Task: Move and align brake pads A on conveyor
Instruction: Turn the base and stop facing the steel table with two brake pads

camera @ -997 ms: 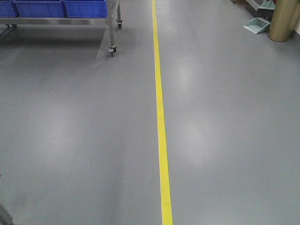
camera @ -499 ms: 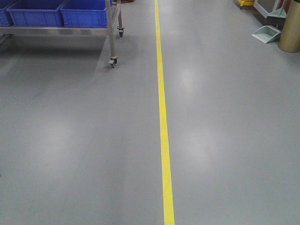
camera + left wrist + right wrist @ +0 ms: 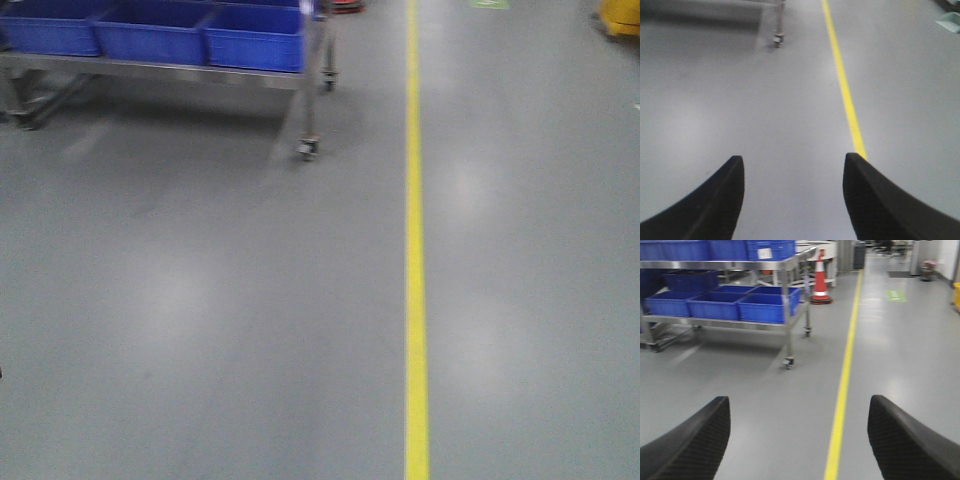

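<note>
spotter: where were the pads?

op: nowhere i could see. no pads and no conveyor in any of my three views. all i had was grey floor (image 3: 200, 300) with a yellow line (image 3: 415, 300) running ahead.

spotter: grippers?

op: left gripper (image 3: 794, 165) had its jaws wide apart, with only floor showing between them. right gripper (image 3: 800, 405) was the same, wide and empty.

spotter: anything close?

op: a steel cart (image 3: 160, 70) stood left of the line, loaded with blue bins (image 3: 150, 38). its near caster (image 3: 307, 150) was the part nearest the line. an orange cone (image 3: 820, 282) sat beyond the cart, just beside the line.

spotter: so what worried you?

op: the front view was smeared, so i judged the base was rolling or turning. steering off a blurred picture, a drift left could have clipped that caster or the cart's corner post. both wrist views looked out along the floor, so i took it the fingers were leading. if i'd reached the conveyor too fast, they could have struck its edge before i saw it.

spotter: and the pads themselves?

op: i couldn't plan a grasp. i had no idea how they lay, and guessing their spot risked stopping the base out of reach.
</note>
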You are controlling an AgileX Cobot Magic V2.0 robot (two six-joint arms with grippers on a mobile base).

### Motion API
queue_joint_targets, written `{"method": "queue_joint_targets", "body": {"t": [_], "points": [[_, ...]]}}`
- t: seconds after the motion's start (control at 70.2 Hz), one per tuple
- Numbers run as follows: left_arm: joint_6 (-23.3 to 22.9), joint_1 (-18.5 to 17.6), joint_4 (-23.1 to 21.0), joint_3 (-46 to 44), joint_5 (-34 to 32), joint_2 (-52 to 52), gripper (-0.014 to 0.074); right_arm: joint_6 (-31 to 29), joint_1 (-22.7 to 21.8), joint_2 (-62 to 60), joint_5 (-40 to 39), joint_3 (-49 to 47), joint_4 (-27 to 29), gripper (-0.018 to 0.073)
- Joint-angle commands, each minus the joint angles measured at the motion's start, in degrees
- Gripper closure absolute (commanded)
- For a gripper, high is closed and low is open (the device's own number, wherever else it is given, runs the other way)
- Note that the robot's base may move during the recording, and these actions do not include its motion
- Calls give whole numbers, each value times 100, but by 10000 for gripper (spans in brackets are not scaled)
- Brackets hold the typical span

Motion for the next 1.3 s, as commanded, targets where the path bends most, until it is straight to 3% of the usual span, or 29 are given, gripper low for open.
{"method": "queue_joint_targets", "body": {"t": [0.0, 1.282], "points": [[-26, -19, 13, -165, -371, 29, 190, -22, -23, 61, -444, -161, -6, 23], [-26, -19, 13, -165, -365, 29, 190, -22, -23, 61, -439, -161, -6, 23]]}}
